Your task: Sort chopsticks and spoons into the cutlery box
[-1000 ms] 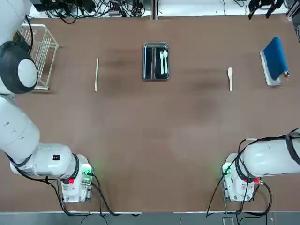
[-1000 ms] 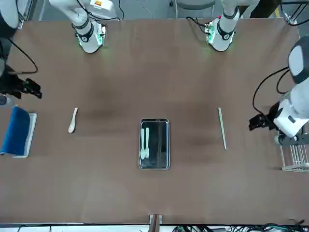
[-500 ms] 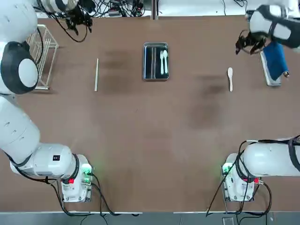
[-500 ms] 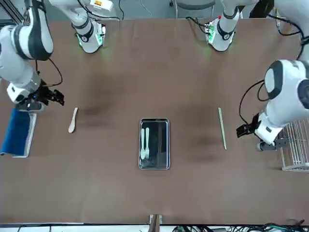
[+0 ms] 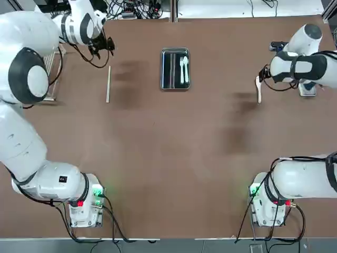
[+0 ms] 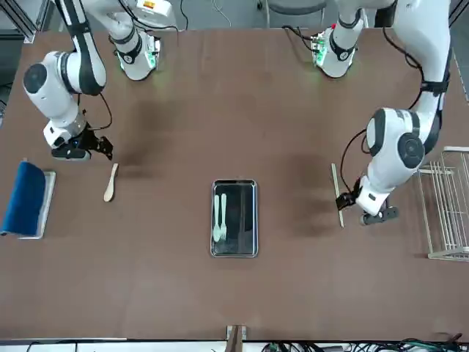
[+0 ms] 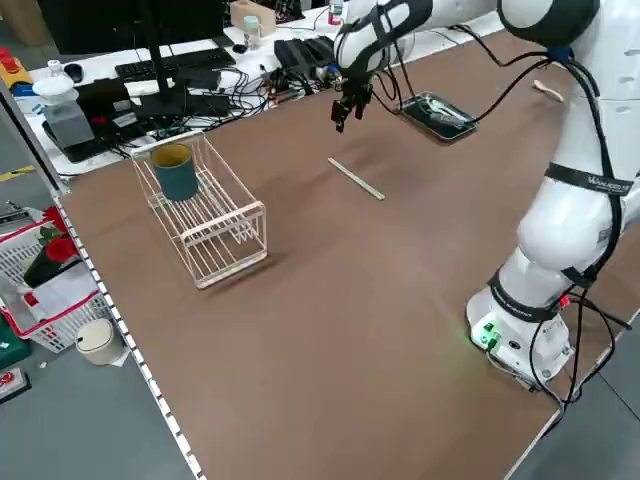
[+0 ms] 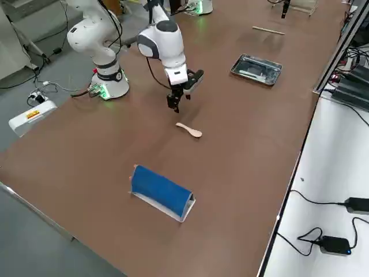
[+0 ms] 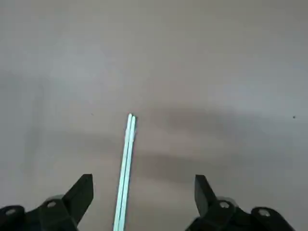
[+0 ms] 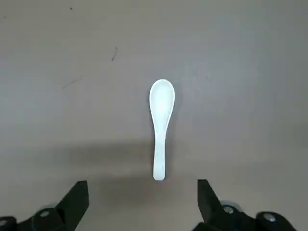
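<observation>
Brown tabletop (image 5: 168, 158) fills the overhead view. At its far middle sits the shiny rectangular metal cutlery box (image 5: 175, 69), with white plastic utensils (image 5: 184, 69) in one compartment. The pale green chopsticks (image 5: 108, 83) lie flat to the box's left; the left gripper (image 5: 101, 46) hangs near their far end. The small white spoon (image 5: 258, 88) lies well to the right, the right gripper (image 5: 261, 74) just beside it.

Front view: a blue rolled cloth on a tray (image 6: 26, 199) sits beyond the spoon (image 6: 110, 182); a white wire rack (image 6: 445, 203) stands at the opposite edge.

Left wrist view: fingers (image 9: 79, 195) spread wide, chopsticks (image 9: 126, 168) between them, untouched.

Right wrist view: fingers (image 10: 77, 199) spread wide, spoon (image 10: 160, 126) ahead, not gripped.
</observation>
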